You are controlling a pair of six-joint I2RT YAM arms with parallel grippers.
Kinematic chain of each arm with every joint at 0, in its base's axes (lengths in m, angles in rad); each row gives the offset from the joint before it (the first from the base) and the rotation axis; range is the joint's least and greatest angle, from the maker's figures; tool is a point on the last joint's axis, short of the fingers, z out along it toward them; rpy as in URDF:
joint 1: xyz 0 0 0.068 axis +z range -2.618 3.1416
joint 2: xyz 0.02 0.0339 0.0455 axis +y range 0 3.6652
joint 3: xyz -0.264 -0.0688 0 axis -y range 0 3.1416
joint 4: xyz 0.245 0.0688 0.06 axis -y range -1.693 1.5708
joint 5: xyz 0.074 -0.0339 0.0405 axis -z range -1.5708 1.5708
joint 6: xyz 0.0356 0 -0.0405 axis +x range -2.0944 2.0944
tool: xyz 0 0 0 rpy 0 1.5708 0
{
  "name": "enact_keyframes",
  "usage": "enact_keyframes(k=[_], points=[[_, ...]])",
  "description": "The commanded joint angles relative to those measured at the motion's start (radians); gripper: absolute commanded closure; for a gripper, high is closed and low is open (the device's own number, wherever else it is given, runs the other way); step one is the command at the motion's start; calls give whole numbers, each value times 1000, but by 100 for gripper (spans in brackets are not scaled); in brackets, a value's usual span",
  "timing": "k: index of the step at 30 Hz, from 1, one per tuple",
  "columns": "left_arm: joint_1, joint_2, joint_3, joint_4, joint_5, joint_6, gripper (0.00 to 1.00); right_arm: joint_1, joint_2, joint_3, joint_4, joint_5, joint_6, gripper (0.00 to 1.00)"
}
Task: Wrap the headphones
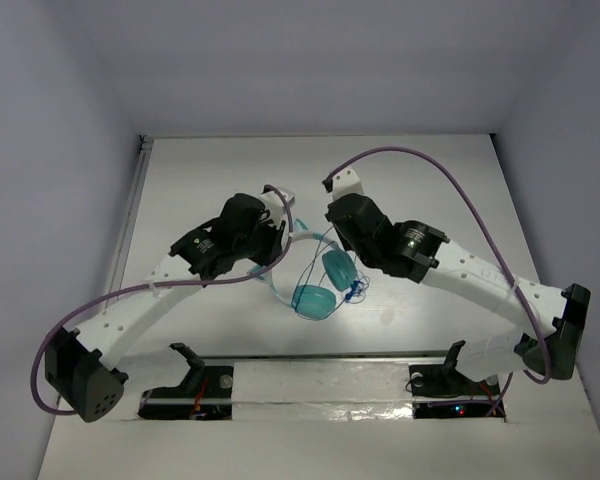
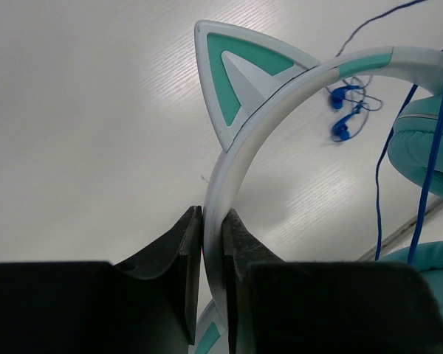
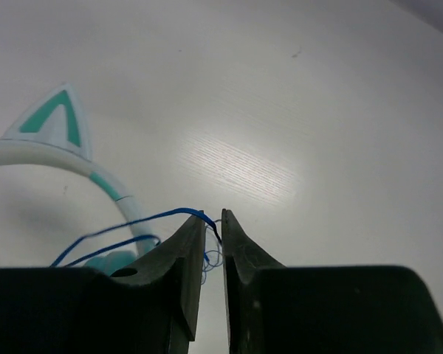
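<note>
- Two teal earcups show from overhead: the small teal cat-ear headphones (image 1: 315,297) sit between both arms, over the white table (image 1: 430,170).
- Left wrist view alone shows the left gripper (image 2: 213,221) clamped on the pale curved headband (image 2: 232,155).
- Right wrist view alone shows the right gripper (image 3: 213,221), its jaws slightly apart, with the thin dark-blue cord (image 3: 184,211) running into the slit.

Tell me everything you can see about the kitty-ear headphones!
The headphones look like smooth plastic: a pale curved headband with teal stripes, pointy cat ears with teal middles, and two round teal earcups. A thin dark-blue cord loops around them. They are near the middle of the white table. The left gripper has its jaws pinched on the headband; the cord runs between the slightly parted jaws of the right gripper.
</note>
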Motion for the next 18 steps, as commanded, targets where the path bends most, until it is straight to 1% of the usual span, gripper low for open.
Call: enact_keyframes(k=[1,2,4,7,9,10,12,13,15,16,17,18], points=[[1,-73,14,87,122,-10,100,-21,-26,-33,15,84,29,78],[1,-82,25,87,104,-13,100,-30,-40,-53,28,94,49,79],[12,-93,37,86,115,-18,100,-30,-55,-76,51,95,67,80],[32,-122,62,106,200,-13,100,-50,-89,-125,108,93,103,80],[55,-127,83,113,215,-21,100,-68,-108,-150,155,84,130,81],[69,-128,91,123,246,-21,100,-68,-118,-164,172,72,135,81],[125,-131,109,138,287,-36,100,-78,-157,-204,215,44,146,81],[147,-136,112,161,351,-39,100,-111,-170,-219,261,-17,146,81],[205,-141,123,182,410,-68,100,-140,-209,-267,335,-133,150,81],[217,-139,129,199,468,-75,100,-150,-223,-285,366,-163,146,80],[217,-133,138,202,481,-81,100,-163,-236,-308,407,-190,138,78],[228,-130,160,207,484,-90,100,-173,-259,-351,479,-218,132,73]])
